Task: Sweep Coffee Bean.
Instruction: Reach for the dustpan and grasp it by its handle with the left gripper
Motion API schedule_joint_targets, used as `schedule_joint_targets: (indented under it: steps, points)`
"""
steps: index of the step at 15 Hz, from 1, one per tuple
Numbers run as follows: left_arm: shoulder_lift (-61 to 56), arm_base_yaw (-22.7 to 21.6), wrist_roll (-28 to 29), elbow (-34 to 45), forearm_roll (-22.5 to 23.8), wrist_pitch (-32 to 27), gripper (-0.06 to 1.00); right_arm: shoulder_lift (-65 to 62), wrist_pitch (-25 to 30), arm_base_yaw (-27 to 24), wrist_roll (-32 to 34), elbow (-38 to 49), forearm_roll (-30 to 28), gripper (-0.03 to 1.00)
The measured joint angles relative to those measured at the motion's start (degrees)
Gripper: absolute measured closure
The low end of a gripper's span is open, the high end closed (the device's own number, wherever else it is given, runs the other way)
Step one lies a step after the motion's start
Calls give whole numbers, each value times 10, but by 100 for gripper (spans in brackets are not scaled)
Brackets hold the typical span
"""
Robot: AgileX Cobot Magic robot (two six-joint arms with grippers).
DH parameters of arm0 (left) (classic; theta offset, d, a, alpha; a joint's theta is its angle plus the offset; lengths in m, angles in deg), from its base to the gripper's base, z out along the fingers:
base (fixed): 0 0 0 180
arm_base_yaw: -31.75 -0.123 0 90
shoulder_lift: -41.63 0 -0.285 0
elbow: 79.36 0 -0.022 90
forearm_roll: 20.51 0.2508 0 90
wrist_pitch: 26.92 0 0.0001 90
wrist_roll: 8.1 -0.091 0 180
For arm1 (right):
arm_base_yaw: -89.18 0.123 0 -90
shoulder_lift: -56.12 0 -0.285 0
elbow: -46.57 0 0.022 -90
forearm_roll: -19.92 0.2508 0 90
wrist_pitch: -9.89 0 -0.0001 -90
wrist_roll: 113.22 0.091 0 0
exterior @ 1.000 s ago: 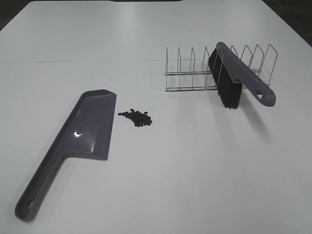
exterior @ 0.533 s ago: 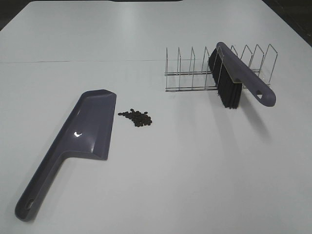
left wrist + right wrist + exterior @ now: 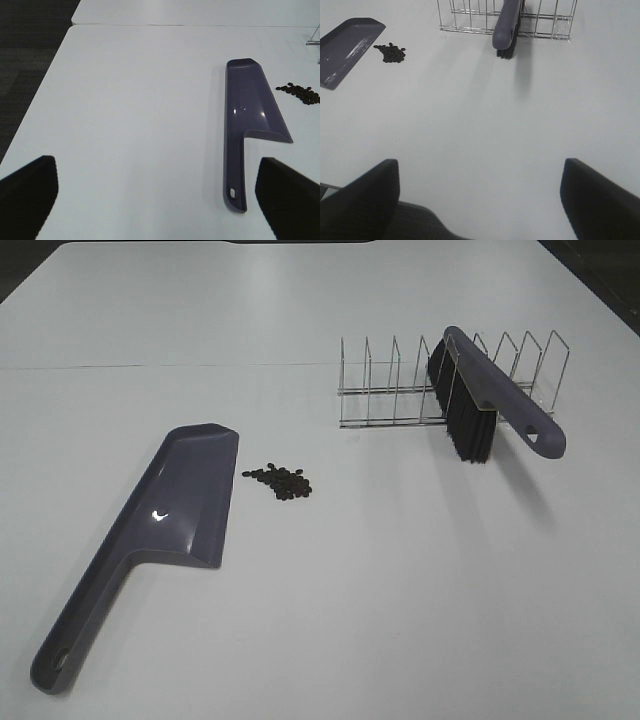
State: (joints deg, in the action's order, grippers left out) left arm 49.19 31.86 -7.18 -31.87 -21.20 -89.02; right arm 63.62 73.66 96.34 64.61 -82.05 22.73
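A small cluster of dark coffee beans (image 3: 280,480) lies on the white table, just right of the purple dustpan (image 3: 150,535). The beans (image 3: 300,92) (image 3: 391,52) and the dustpan (image 3: 250,110) (image 3: 345,47) also show in both wrist views. A purple brush with black bristles (image 3: 490,400) (image 3: 507,25) rests in a wire rack (image 3: 400,390). My left gripper (image 3: 157,192) is open, well back from the dustpan's handle. Open too is my right gripper (image 3: 480,197), near the table's front edge, far from the brush. Neither arm shows in the high view.
The wire rack (image 3: 470,15) stands at the back right of the white table (image 3: 350,590). The table's left edge (image 3: 45,100) drops to dark floor. A seam line crosses the table behind the dustpan.
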Motion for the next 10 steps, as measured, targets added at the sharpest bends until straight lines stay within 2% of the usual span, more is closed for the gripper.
schedule_joint_targets:
  steps: [10]
  points:
    - [0, 0, 0, 0, 0, 0, -5, 0, 0, 0, 0, 0, 0, 17]
